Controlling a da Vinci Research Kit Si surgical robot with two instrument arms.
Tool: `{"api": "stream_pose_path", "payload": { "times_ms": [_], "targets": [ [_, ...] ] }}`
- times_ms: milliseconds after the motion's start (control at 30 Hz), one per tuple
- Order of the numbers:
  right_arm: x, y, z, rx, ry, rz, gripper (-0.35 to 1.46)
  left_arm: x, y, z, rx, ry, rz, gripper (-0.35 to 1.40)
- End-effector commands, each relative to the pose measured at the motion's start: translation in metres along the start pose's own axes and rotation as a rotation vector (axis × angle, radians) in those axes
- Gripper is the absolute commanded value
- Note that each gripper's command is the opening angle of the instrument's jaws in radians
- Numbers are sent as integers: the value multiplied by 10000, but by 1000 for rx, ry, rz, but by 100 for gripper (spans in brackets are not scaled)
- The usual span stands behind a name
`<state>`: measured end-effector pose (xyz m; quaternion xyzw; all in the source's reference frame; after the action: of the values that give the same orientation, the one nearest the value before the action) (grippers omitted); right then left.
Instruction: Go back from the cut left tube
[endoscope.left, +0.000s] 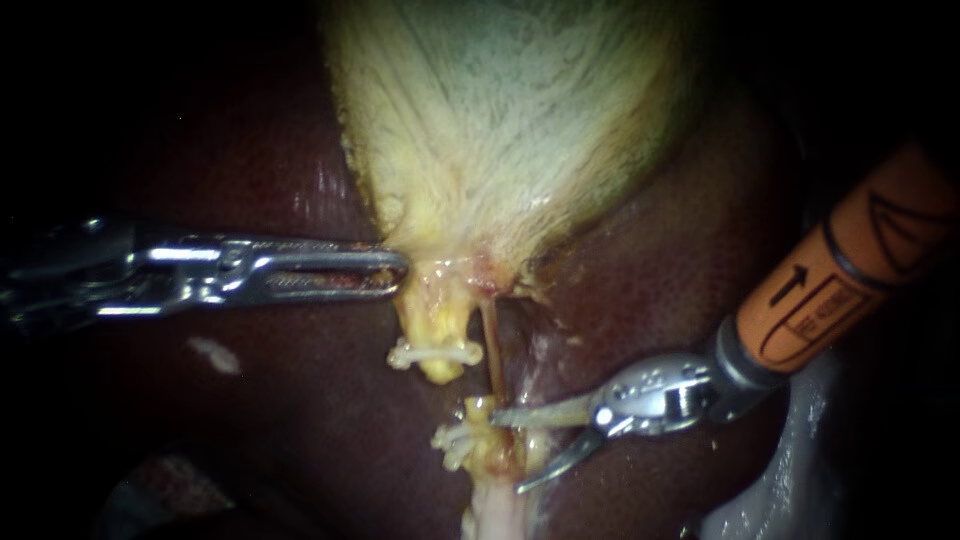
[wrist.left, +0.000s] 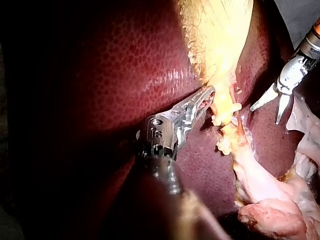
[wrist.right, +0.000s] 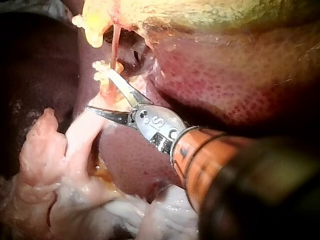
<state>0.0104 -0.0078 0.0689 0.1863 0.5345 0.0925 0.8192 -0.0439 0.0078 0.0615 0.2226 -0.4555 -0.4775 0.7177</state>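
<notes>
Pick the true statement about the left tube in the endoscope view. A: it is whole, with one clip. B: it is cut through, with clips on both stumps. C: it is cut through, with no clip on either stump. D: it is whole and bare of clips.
B: a gap separates the left tube's upper stump, which has a clip across it, from its lower stump, which carries clips too.

Pale yellow, white-streaked gallbladder (endoscope.left: 510, 130) at twelve o'clock; dark red, speckled liver (endoscope.left: 250, 400) around it; my right instrument (endoscope.left: 508, 452) orange-shafted, silver-jawed.
</notes>
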Motion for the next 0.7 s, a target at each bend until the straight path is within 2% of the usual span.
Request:
{"api": "stream_pose_path", "payload": {
  "times_ms": [33, 167, 367, 567, 700],
  "targets": [
    [0, 4, -7, -14, -7, -13, 143, 0, 0, 0, 0, 0, 0, -35],
    [6, 21, -33, -71, -27, -57, 143, 0, 0, 0, 0, 0, 0, -35],
    [19, 33, -58, -126, -53, -94, 143, 0, 0, 0, 0, 0, 0, -35],
    [25, 37, -65, -153, -67, -108, 143, 2, -1, 5, -3, -2, 1, -35],
    [25, 37, -65, -153, -69, -111, 143, 12, -3, 16, -4, -3, 6, -35]
  ]
}}
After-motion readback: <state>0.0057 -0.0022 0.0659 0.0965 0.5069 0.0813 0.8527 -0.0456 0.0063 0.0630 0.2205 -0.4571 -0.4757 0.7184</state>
